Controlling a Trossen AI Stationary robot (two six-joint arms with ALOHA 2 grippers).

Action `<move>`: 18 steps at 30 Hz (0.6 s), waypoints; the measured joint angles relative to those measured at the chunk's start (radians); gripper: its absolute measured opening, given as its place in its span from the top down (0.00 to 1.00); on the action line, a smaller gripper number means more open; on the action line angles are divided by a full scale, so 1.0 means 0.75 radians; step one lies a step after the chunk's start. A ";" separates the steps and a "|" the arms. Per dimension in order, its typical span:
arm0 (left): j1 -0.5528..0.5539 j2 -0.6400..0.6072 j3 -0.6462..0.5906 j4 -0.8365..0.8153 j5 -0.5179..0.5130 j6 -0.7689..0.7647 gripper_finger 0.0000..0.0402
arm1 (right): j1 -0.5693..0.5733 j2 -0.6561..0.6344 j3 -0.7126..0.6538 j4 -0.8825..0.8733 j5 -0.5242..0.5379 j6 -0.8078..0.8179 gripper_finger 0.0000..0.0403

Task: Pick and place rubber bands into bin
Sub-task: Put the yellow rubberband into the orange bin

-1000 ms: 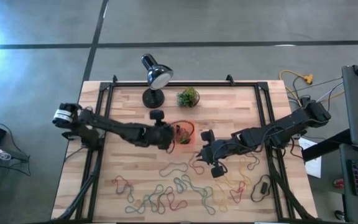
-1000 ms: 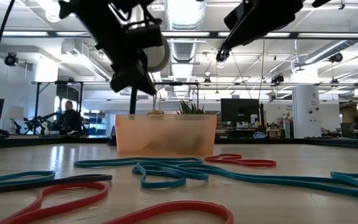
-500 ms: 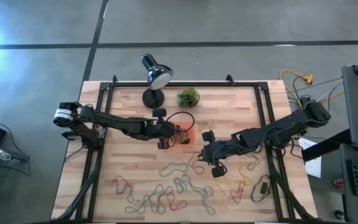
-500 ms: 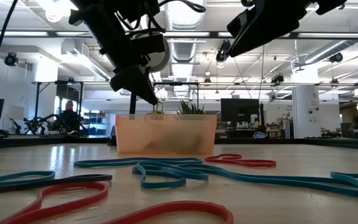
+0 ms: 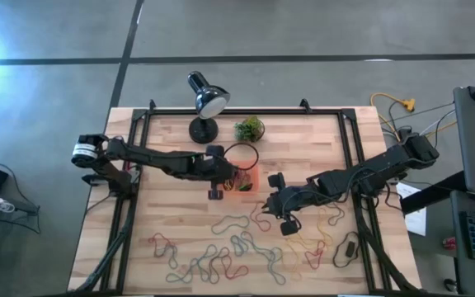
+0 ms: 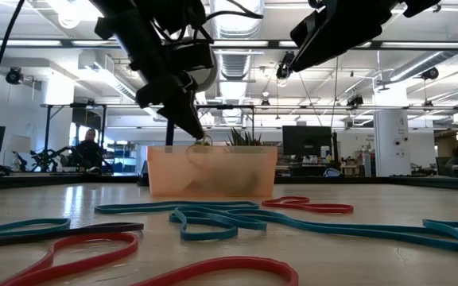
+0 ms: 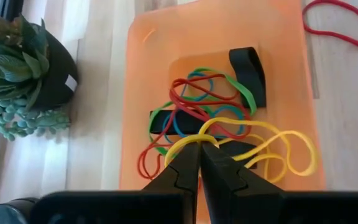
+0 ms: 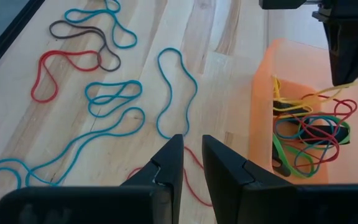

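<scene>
Left gripper [image 7: 199, 147] over bin [image 7: 148, 74], fingers pinched together on yellow rubber band [image 7: 272, 144]; we see loop draped into bin's tangle of red, green, blue, black bands. Right gripper [image 8: 191, 144] beside bin, fingers slightly apart, nothing held. Loose rubber bands [image 5: 229, 247] partly cut off at table's near edge.

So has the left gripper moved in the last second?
Yes. The left gripper has come down to the rim of the bin, shut on a yellow rubber band.
</scene>
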State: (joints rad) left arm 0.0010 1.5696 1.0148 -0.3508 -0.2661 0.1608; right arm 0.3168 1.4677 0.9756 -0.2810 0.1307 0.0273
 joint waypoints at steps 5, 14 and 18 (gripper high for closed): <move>0.000 0.000 0.003 0.000 0.001 0.010 1.00 | 0.000 0.000 -0.002 0.001 0.000 0.009 0.87; -0.001 0.001 0.003 0.000 0.002 0.039 1.00 | 0.000 0.000 -0.014 0.004 0.000 0.010 0.87; 0.006 0.001 0.003 -0.007 0.068 0.038 1.00 | 0.000 0.000 -0.021 0.007 0.000 0.021 0.87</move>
State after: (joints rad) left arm 0.0053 1.5700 1.0170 -0.3563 -0.2155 0.1894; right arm 0.3165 1.4677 0.9595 -0.2760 0.1310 0.0433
